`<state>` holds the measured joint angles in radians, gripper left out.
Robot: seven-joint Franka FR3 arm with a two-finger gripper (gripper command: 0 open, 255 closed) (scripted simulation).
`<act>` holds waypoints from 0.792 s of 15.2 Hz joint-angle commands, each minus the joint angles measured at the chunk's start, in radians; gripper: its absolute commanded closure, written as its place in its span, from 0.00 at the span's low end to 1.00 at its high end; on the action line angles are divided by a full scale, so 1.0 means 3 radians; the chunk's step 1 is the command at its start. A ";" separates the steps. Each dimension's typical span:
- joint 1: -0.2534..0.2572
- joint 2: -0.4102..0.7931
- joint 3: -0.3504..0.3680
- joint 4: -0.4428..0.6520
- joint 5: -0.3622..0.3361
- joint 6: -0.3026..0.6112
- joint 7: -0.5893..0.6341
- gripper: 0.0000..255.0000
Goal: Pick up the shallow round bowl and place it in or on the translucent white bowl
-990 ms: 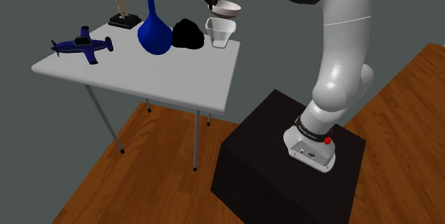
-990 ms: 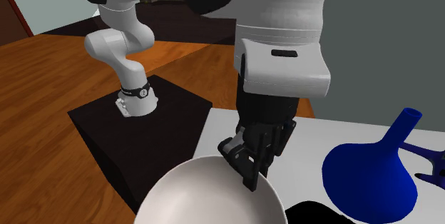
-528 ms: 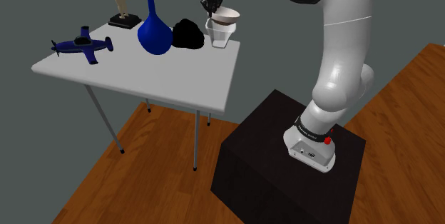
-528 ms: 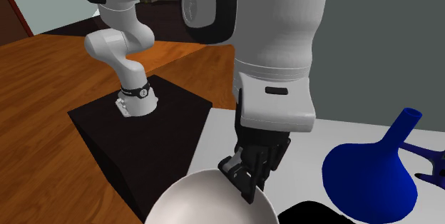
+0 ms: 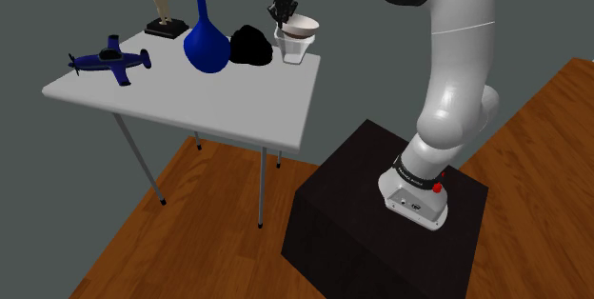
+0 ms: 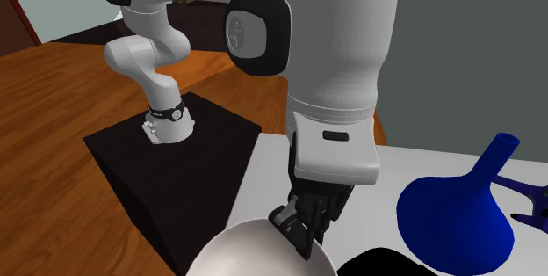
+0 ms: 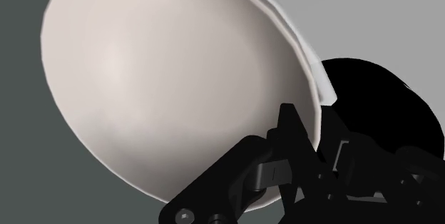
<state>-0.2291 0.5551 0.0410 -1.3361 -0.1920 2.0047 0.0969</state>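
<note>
Shoulder view: gripper [image 5: 283,16] pinches shallow bowl [image 5: 305,27] rim.

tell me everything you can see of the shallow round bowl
The shallow round bowl is plain off-white and smooth, with a thin rim. The gripper pinches that rim, shut on it. The bowl hangs right atop the translucent white bowl near the table's far corner; whether they touch, I cannot tell.

- Your arm [image 5: 457,69]: one, white; rises upright from its base, then bends over toward the shoulder view's upper left.
- Your wrist [image 6: 334,147]: pointing steeply down.
- Your gripper [image 5: 282,11]: black fingers [image 7: 285,126] clamped on the rim of the shallow bowl [image 7: 171,80].
</note>
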 commanded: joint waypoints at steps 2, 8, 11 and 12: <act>0.0000 0.0000 0.0000 0.0000 0.0000 0.0002 0.0000 1.00; 0.0000 0.0001 0.0000 0.0001 0.0000 0.0002 0.0000 0.00; 0.0008 -0.0038 0.0004 0.0050 0.0004 -0.0086 -0.0004 0.00; 0.0017 -0.0071 0.0008 0.0106 0.0009 -0.0176 -0.0009 0.00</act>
<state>-0.2269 0.5464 0.0423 -1.3061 -0.1897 1.9674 0.0928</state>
